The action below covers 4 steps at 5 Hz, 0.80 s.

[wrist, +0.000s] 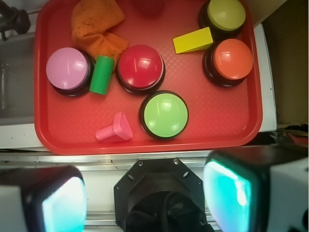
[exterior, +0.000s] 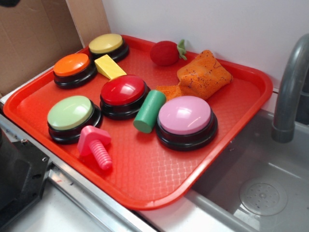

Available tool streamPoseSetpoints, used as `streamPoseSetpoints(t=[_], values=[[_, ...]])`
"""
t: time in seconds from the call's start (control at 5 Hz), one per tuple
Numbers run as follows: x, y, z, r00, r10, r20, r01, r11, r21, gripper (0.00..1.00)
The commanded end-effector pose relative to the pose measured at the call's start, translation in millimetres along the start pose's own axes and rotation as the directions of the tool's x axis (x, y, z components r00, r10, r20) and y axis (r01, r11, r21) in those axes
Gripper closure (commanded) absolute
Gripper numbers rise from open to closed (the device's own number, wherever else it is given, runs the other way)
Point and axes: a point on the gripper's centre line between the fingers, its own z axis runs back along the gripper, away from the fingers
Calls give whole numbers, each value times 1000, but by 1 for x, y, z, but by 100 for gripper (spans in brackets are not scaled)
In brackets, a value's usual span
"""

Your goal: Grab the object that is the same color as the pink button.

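Note:
The hot-pink toy bolt (exterior: 95,145) lies on its side near the front edge of the red tray (exterior: 145,183), just right of the light-green button (exterior: 70,115). It also shows in the wrist view (wrist: 115,129), left of the green button (wrist: 165,115). The pink button (exterior: 185,119) stands at the tray's right, also seen in the wrist view (wrist: 68,70). A green cylinder (exterior: 149,111) lies against it. My gripper (wrist: 145,198) is open and empty, high above the counter in front of the tray, its two pads wide apart. It does not show in the exterior view.
On the tray also stand a red button (exterior: 123,94), an orange button (exterior: 73,68) and a yellow button (exterior: 107,46), with a yellow wedge (exterior: 109,66), an orange cloth (exterior: 203,73) and a red strawberry (exterior: 165,52). A sink (exterior: 260,193) and faucet (exterior: 289,87) lie to the right.

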Motion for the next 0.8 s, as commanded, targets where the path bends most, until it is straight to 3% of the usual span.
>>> streamPoseSetpoints(t=[0.0,0.2,0.4,0.6], values=[[0,0,0,1000,0,0,0,1000,0,0],[-1,-11,-33,1000,13,-29,-13,1000,14,0],[-2,-20,-68,999,2,-45,-3,1000,-20,0],[-3,-26,-95,996,20,-84,-19,1000,8,0]])
